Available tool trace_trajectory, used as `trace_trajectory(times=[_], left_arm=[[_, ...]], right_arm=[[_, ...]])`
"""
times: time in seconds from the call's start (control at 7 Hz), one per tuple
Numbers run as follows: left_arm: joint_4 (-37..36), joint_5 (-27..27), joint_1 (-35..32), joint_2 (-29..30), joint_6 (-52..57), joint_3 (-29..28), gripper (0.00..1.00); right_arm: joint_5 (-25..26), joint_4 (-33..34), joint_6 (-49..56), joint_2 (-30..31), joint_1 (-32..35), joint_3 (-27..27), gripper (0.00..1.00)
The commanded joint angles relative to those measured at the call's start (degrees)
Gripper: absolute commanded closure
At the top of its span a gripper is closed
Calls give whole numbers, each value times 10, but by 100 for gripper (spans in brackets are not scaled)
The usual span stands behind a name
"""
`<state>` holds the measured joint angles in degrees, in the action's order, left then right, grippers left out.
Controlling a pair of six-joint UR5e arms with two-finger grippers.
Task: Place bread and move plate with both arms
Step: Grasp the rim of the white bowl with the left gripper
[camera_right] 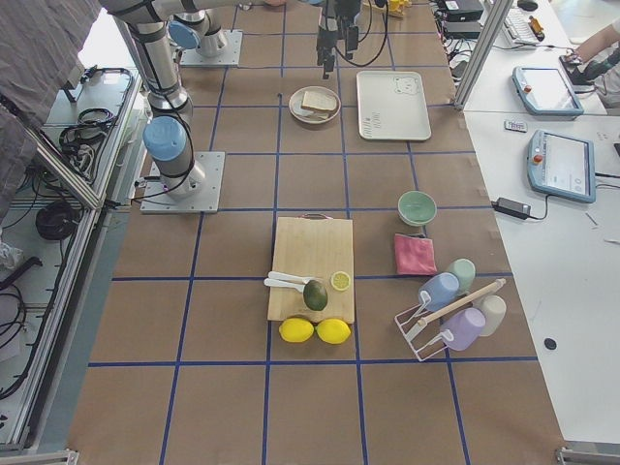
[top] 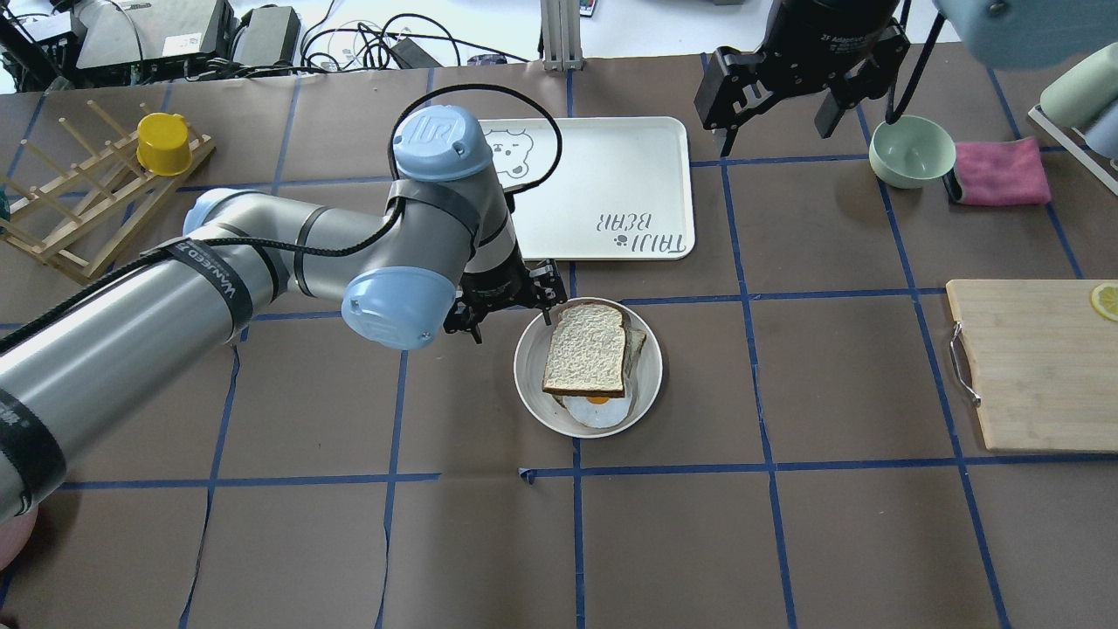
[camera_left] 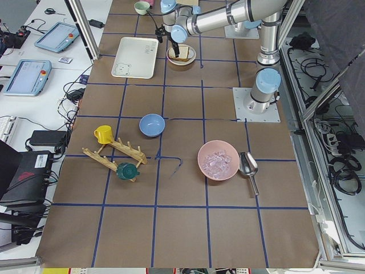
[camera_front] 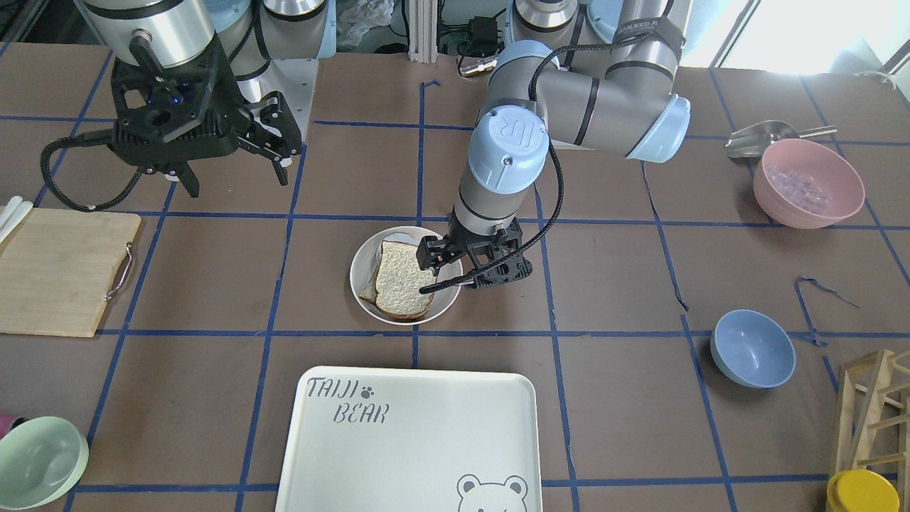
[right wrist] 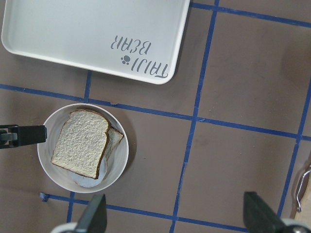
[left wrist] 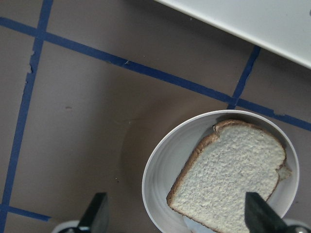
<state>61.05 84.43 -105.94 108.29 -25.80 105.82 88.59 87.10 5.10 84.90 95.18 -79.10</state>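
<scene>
The brown paper-covered desk (top: 830, 524) with blue tape lines carries everything. My left hand (camera_front: 469, 267) hangs low at the left rim of the round off-white plate (top: 533, 384), fingers spread, gripping nothing. My right hand (top: 776, 131), equally spread and empty, hovers high near the white rectangular "TAIJI BEAR" tray (top: 611, 175). The plain slice of sandwich bread (top: 585, 349) lies in the plate, atop a fried-egg slice (top: 596, 406).
</scene>
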Motion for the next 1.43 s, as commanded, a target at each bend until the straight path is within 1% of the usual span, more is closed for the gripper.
trace_trajectory(times=[0.0,0.14,0.29,0.43,0.57,0.71,0.86,1.0,1.29], left_arm=[[-30,3,-1,6,92,41,10],[-33,2,-1,12,91,50,17],[-39,2,-1,17,93,50,22],[-44,2,-1,19,95,49,33],[-47,1,-1,20,96,49,48],[-47,1,-1,20,97,49,75],[-47,0,-1,21,97,49,97],[-48,-1,-1,25,95,49,100],[-49,-2,-1,30,96,47,100]], right_arm=[[0,0,-1,0,0,0,0],[0,0,-1,0,0,0,0],[0,0,0,0,0,0,0],[0,1,-1,0,0,0,0],[0,2,-1,0,1,0,0],[0,2,-1,0,0,0,0],[0,2,0,0,0,0,0],[0,1,0,-1,1,0,0],[-1,3,0,-3,0,0,0]])
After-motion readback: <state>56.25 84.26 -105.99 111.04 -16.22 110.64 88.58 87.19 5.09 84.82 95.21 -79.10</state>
